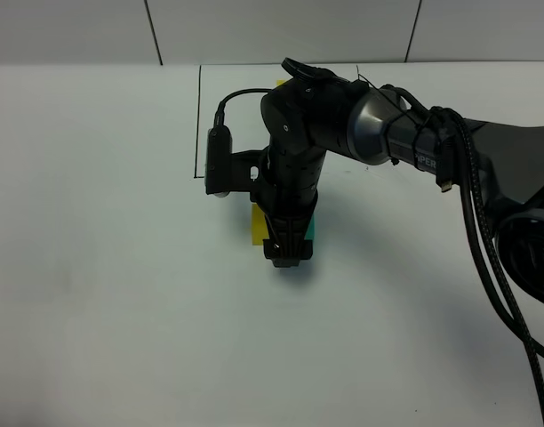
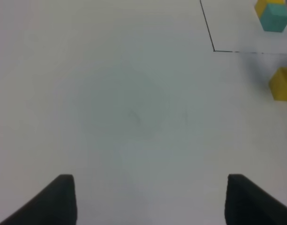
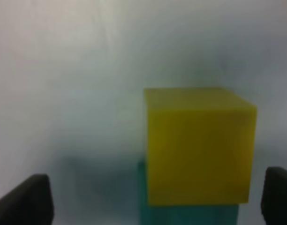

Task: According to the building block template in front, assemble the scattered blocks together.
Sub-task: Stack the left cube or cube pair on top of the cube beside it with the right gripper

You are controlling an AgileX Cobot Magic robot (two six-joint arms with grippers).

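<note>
The loose yellow cube (image 1: 256, 229) and the loose teal-green cube (image 1: 311, 229) lie side by side on the white table, mostly hidden under my right gripper (image 1: 285, 253), which points down over them. In the right wrist view the yellow cube (image 3: 197, 145) fills the space between the spread fingers, with the teal cube (image 3: 190, 214) touching it; the right gripper (image 3: 155, 201) is open. The template (image 2: 271, 14), a yellow-teal pair in a black outline (image 2: 214, 47), is mostly hidden behind the arm in the high view; only a yellow sliver (image 1: 281, 84) shows. My left gripper (image 2: 150, 201) is open and empty.
The right arm and its cables (image 1: 485, 231) stretch in from the right across the back of the table. The black outline's left side (image 1: 200, 124) runs just behind the wrist camera (image 1: 220, 160). The loose yellow cube also shows in the left wrist view (image 2: 282, 84).
</note>
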